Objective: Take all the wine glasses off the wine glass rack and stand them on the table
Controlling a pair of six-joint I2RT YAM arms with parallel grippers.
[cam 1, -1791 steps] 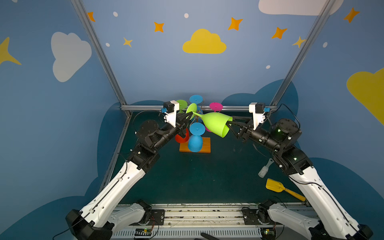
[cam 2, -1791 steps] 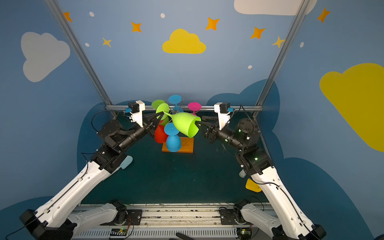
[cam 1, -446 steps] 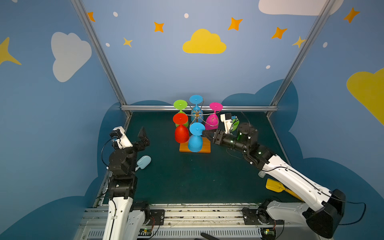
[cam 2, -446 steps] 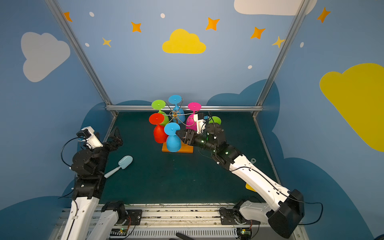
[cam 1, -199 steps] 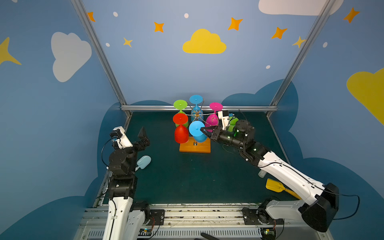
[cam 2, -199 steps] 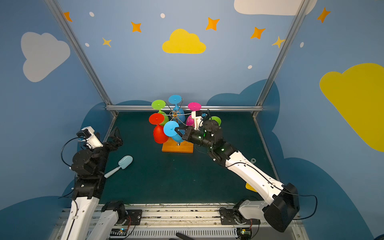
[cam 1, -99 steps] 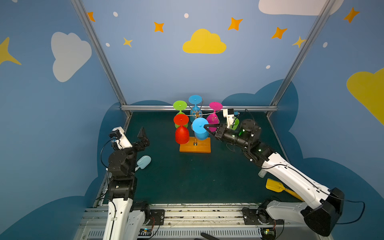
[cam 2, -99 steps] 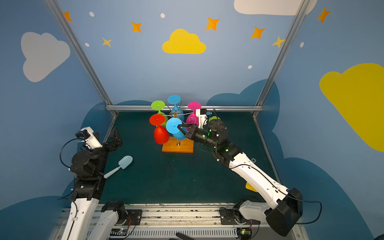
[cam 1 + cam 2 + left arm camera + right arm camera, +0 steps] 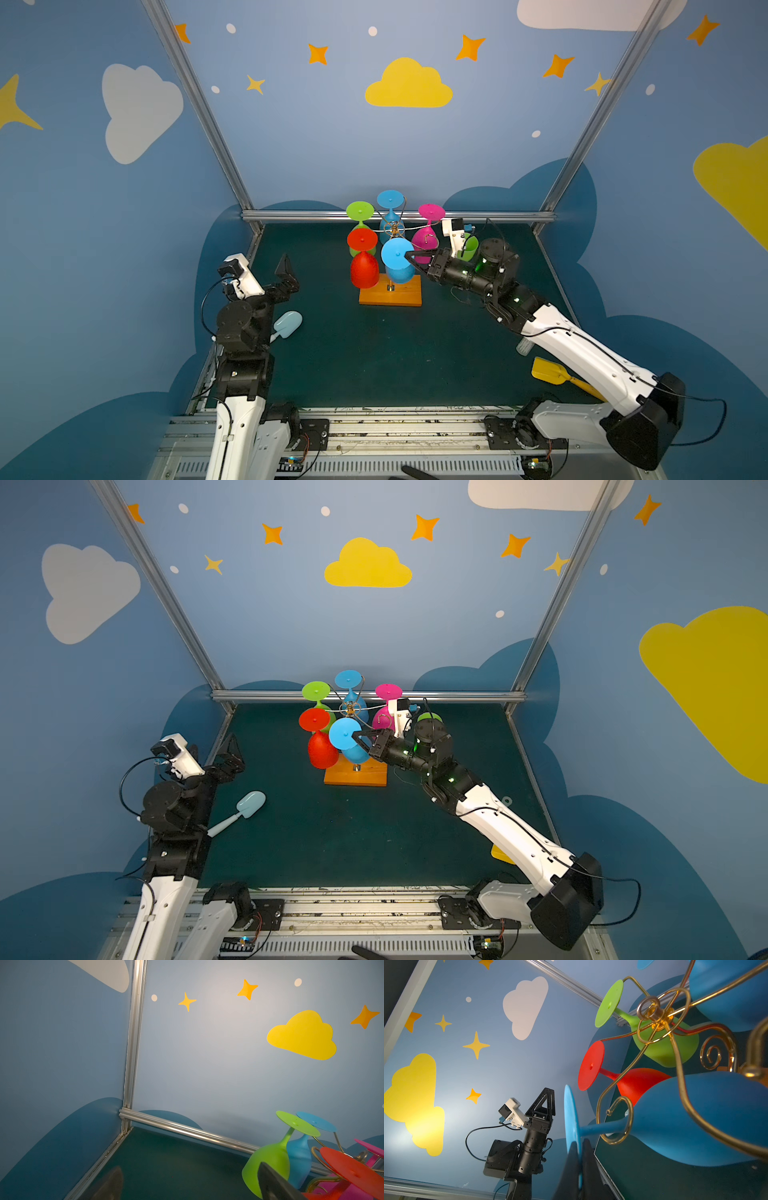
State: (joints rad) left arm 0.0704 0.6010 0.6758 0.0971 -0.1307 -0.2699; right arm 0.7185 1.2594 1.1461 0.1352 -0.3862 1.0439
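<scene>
One rack [image 9: 390, 297] bears five wine glasses [image 9: 365, 270].

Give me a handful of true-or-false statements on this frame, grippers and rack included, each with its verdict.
1. The right gripper is shut on the foot of the front blue wine glass. True.
2. The left gripper clamps a glass's stem. False: it is open, apart from the wine glass rack, holding nothing.
3. The blue glass's stem passes through a curled arm of the rack. True.
4. The rack's base is black metal. False: it is orange-brown wood.
5. The scoop beside the left arm is yellow. False: it is pale blue; the yellow scoop lies by the right arm.
</scene>
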